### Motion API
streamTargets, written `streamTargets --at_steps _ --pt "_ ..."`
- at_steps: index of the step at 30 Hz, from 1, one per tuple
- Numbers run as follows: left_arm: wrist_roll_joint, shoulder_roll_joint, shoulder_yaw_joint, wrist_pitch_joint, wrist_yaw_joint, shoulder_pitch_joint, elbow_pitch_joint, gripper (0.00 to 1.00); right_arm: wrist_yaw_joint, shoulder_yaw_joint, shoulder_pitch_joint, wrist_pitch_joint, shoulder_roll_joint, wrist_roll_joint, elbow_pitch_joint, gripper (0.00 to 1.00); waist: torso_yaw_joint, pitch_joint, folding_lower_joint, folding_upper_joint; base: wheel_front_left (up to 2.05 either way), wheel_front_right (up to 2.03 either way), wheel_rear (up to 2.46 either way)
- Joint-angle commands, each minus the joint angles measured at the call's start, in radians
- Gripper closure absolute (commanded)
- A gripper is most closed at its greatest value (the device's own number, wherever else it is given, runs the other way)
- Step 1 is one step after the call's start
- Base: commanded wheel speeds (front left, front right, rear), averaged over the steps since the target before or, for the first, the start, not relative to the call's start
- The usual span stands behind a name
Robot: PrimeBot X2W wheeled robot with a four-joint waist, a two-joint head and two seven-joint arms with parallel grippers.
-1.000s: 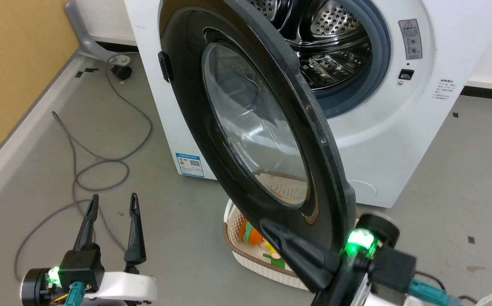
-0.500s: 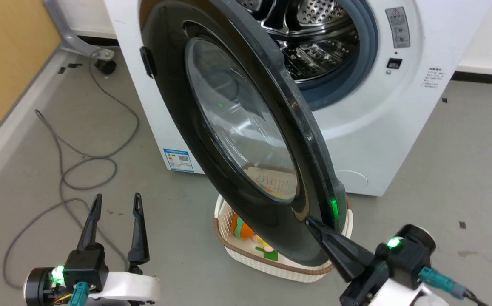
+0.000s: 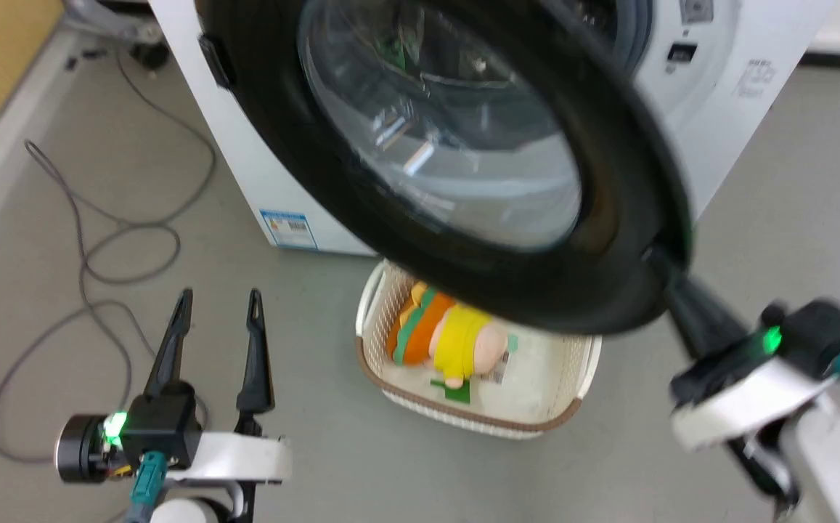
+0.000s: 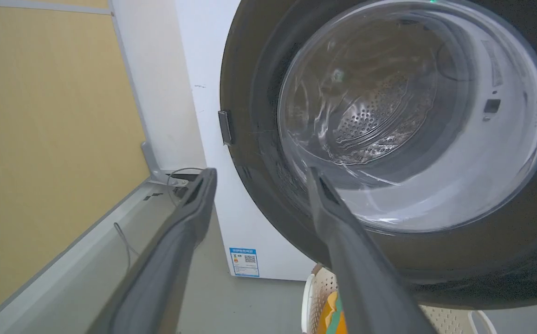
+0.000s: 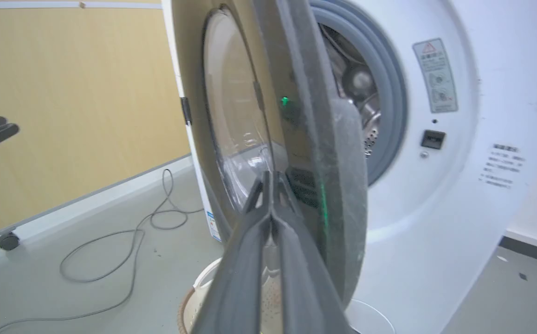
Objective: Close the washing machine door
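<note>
Right gripper (image 5: pixel 270 183), fingers pinched together, on round glossy black-rimmed glass door (image 3: pixel 456 138); likely heavy, slick; push its free edge.

Bright, even room light; shadows are faint. The head view is smeared, worst along the washing machine door (image 3: pixel 521 290) and the right hand (image 3: pixel 681 298) at its lower edge; the left hand (image 3: pixel 219 305), left of the door, is crisp. White glare streaks the door's glass. Green light tints its rim in the right wrist view.

Fingers (image 5: pixel 246 250) together — at the door (image 5: pixel 342 185)
</note>
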Motion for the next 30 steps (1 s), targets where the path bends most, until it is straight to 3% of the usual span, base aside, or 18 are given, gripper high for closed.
streamTargets --at_steps 1,11,30 --pt "0.005 -0.006 -0.004 -0.004 0.0 -0.03 -0.006 0.0 -0.002 -0.032 -0.051 -0.003 0.0 0.012 0.03 1.0 -0.004 0.043 0.0 0.0 0.0 0.0 0.0" --pt "0.004 -0.011 -0.027 -0.004 0.002 -0.124 -0.022 0.0 -0.002 -0.133 -0.288 -0.003 -0.026 -0.021 0.211 1.0 0.009 0.18 0.0 0.0 0.0 0.0 0.0" --pt "-0.005 -0.016 -0.052 -0.004 0.018 -0.196 -0.045 0.0 -0.002 -0.167 -0.639 -0.003 -0.066 -0.045 0.52 1.0 0.045 0.284 0.0 0.0 0.0 0.0 0.0"
